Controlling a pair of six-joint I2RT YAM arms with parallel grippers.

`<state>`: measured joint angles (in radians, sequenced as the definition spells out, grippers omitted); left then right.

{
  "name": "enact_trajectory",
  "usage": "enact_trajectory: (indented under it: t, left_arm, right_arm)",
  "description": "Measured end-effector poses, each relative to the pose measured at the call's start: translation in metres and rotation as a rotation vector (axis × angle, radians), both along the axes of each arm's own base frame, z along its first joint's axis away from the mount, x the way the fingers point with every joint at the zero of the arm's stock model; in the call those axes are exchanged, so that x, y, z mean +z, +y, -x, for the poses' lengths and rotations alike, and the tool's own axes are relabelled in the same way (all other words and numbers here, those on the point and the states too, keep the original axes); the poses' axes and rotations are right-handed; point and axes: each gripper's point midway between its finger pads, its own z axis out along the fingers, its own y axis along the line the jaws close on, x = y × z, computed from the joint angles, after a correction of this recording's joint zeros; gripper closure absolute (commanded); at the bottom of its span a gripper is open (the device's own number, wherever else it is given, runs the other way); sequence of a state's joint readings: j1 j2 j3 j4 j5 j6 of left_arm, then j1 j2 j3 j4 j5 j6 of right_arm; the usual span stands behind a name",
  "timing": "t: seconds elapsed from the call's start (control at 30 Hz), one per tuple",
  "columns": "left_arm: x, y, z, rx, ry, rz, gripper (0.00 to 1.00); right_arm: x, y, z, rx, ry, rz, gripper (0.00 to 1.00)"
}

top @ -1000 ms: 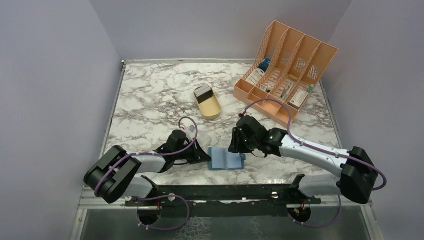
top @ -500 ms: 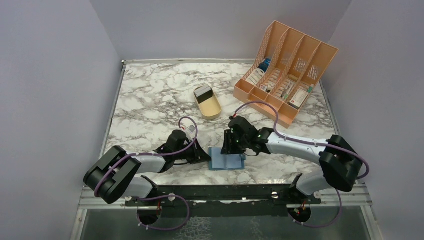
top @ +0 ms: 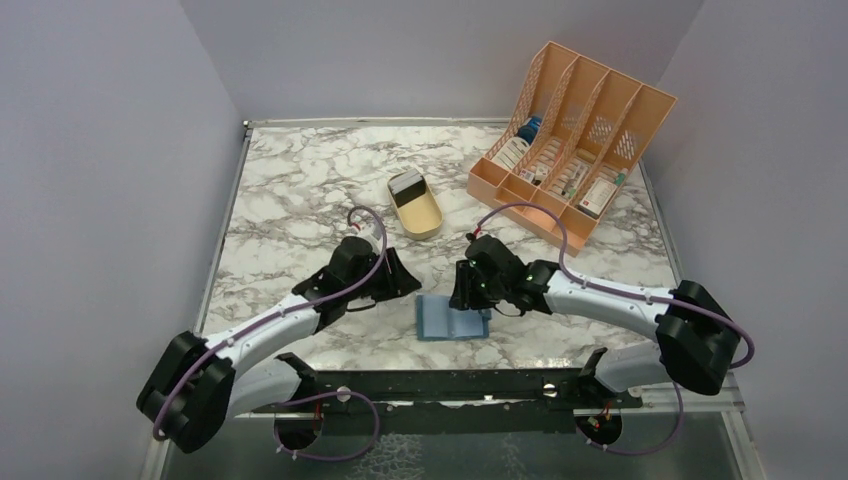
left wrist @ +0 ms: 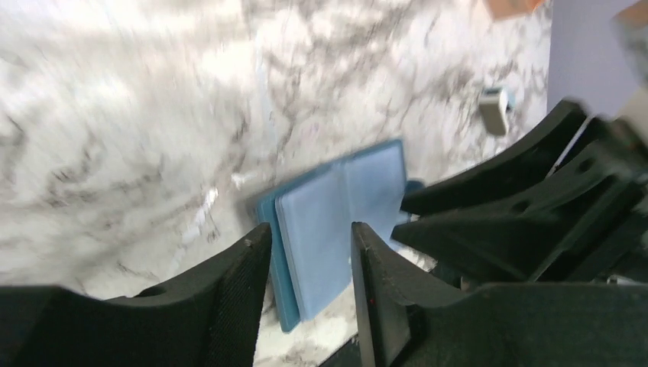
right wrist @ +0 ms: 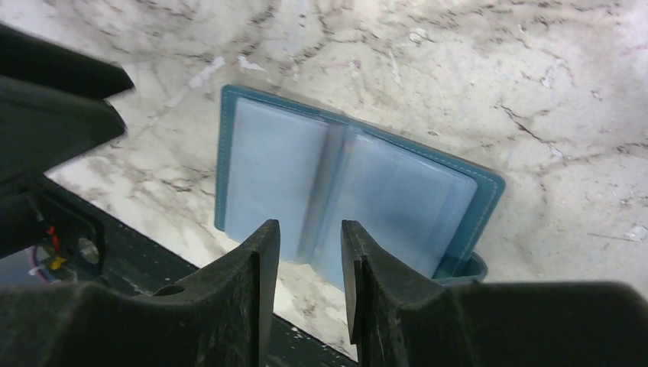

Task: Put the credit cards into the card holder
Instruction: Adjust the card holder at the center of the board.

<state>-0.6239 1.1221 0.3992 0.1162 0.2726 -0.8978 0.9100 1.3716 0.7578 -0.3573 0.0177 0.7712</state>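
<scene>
Top view: the left gripper (top: pixel 400 283) has pulled off the card holder's (top: pixel 450 320) left edge and now sits up-left of it, clear of it, with the arm stretched further out. The right gripper (top: pixel 468 290) has slid a touch left and hangs over the holder's far edge. The holder lies open and flat on the marble table (top: pixel 300 180) near the front. Behind it is a tan oval tray (top: pixel 428 226) with a small grey-and-dark credit card (top: pixel 405 185) at its far end, and an orange slotted rack (top: pixel 570 140) stands far right.

Left wrist, blurred: the left gripper (left wrist: pixel 306 233) has its jaws apart and empty – the pale blue holder (left wrist: pixel 336 222) lies beyond, with the right gripper (left wrist: pixel 535 206) beside it.

Right wrist: the right gripper (right wrist: pixel 309 225) is part open, gripping nothing, over the fold of the holder (right wrist: pixel 267 168) – smooth pale pockets, stitched teal border.
</scene>
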Motion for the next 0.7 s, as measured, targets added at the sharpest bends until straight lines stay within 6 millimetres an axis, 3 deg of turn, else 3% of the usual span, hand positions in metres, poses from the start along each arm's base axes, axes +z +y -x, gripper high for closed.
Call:
enact_trajectory:
  t: [0.1, 0.2, 0.43, 0.63, 0.7]
  left_arm:
    - [0.033, 0.006, -0.023, 0.034, -0.126, -0.060, 0.53]
    - [0.052, 0.012, -0.043, 0.045, -0.214, -0.147, 0.52]
    - [0.070, 0.033, -0.097, 0.026, -0.327, -0.420, 0.51]
    - [0.097, 0.065, -0.157, 0.112, -0.367, -0.490, 0.52]
    - [0.103, 0.076, -0.168, 0.144, -0.375, -0.495, 0.51]
  right_arm:
    - [0.008, 0.007, 0.000, 0.018, -0.013, -0.044, 0.60]
    - [0.009, 0.015, 0.003, 0.046, -0.004, -0.091, 0.57]
    - [0.000, 0.022, 0.007, 0.042, 0.039, -0.097, 0.44]
    - [-0.016, 0.025, 0.005, 0.026, 0.060, -0.015, 0.43]
    - [-0.025, 0.026, 0.004, 0.019, 0.065, 0.029, 0.43]
